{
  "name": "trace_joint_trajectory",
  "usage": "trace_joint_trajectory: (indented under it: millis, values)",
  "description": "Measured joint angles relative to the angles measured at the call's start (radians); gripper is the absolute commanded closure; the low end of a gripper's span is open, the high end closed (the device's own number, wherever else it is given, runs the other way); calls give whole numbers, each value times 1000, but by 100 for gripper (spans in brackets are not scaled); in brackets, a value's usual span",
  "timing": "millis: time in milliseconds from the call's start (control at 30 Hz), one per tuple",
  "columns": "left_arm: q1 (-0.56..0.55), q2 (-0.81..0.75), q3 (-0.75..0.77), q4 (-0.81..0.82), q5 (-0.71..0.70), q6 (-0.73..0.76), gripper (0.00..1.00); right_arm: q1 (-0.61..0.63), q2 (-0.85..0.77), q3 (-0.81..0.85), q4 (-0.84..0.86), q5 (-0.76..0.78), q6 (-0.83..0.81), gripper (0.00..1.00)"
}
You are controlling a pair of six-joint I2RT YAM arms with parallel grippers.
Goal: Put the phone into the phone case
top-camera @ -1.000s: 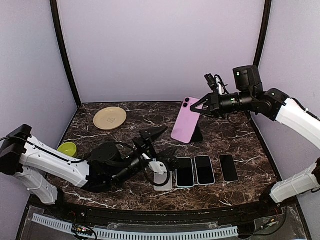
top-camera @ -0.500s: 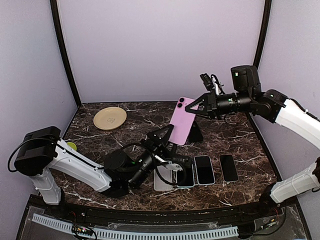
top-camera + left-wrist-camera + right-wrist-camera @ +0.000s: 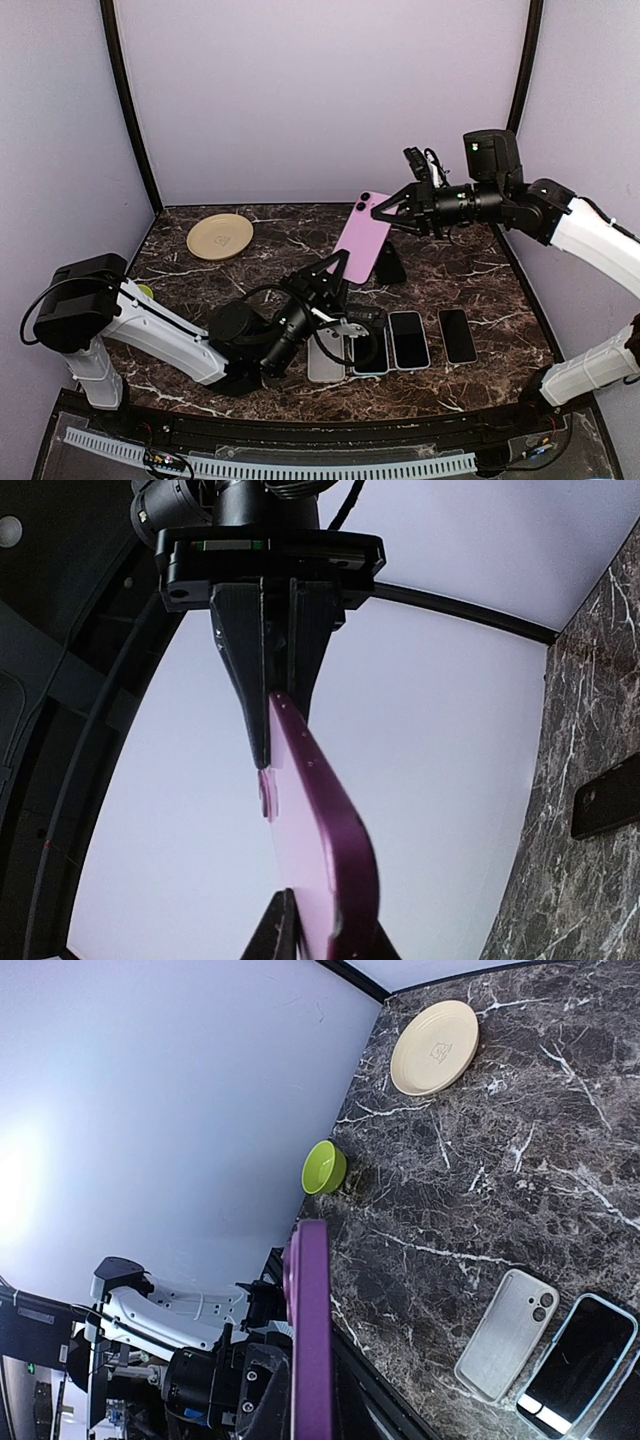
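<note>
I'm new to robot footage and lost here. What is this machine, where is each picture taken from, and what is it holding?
Two robot arms are bolted to a marble table. One picture looks down from above; the other two come from cameras on each wrist. The right arm holds a pink phone in its shut jaws; the left arm has its jaws at the phone's lower end. On the table lie a clear case, three more phones, a plate and a green bowl.

Background bits on the dark marble worktop point(image 3: 470, 280)
Tan plate point(image 3: 220, 236) sits way back on the left, with a lime green bowl point(image 3: 324, 1167) nearer the left edge, well apart from it. There's a black stand point(image 3: 392, 268) mid-worktop. Up front, a blue-rimmed handset point(image 3: 408, 339) and a plain dark handset point(image 3: 457, 335) lie flat, side by side.
</note>
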State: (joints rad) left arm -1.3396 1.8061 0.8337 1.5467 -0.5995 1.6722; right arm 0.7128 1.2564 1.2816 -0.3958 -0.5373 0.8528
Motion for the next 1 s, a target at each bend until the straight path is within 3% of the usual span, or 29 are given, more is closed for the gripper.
trace_joint_trajectory:
  millis: [167,233,400,667,833,1000]
  values:
    - [-1,4,21,13,-8,-10,100,2,0,-13,42,-5,-18,35]
    - [-1,10,43,19,-13,-24,100,7,-2,-29,89,-17,-25,4]
    - [-1,21,116,16,-42,-95,100,39,-33,-99,276,-31,-69,2]
    - [-10,-61,145,21,-25,-401,100,107,-68,-211,616,-24,-107,2]
    - [-11,-177,106,24,28,-588,100,117,-19,-206,774,-33,-94,2]
    - [-11,-206,100,34,56,-671,100,132,43,-179,901,-53,-61,1]
